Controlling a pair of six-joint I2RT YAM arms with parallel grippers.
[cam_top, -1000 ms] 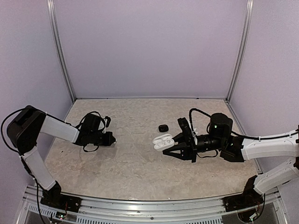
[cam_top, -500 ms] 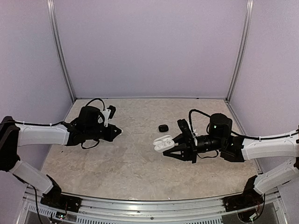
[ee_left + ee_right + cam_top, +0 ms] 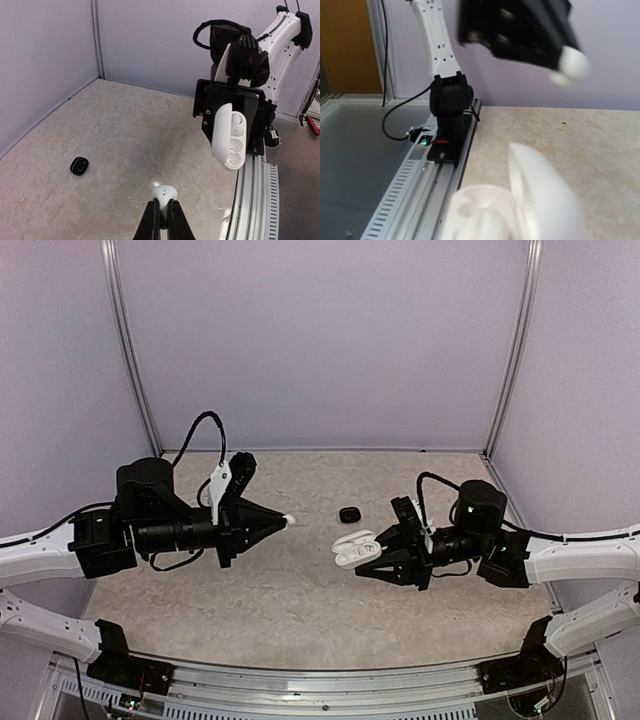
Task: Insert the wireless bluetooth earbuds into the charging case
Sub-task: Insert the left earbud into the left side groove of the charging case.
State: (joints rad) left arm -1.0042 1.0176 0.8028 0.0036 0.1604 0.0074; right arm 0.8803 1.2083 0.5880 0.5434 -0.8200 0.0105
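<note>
**White earbud held up to the open case**

The left gripper (image 3: 281,523) pinches a white earbud (image 3: 288,520) in narrow jaws, mid-air. To its right, the right gripper (image 3: 368,554) clamps the white charging case (image 3: 352,546), lid open, contents unclear. A small black item (image 3: 348,514) lies on the table (image 3: 300,590) just beyond.

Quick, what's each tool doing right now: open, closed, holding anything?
Left tool: closed on a white earbud.
Right tool: holding the open white case.

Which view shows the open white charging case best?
Left wrist: the white charging case faces that camera, lid open, with both wells visible. Top external shows the case small and sideways; right wrist gives only a blurred close-up.
</note>
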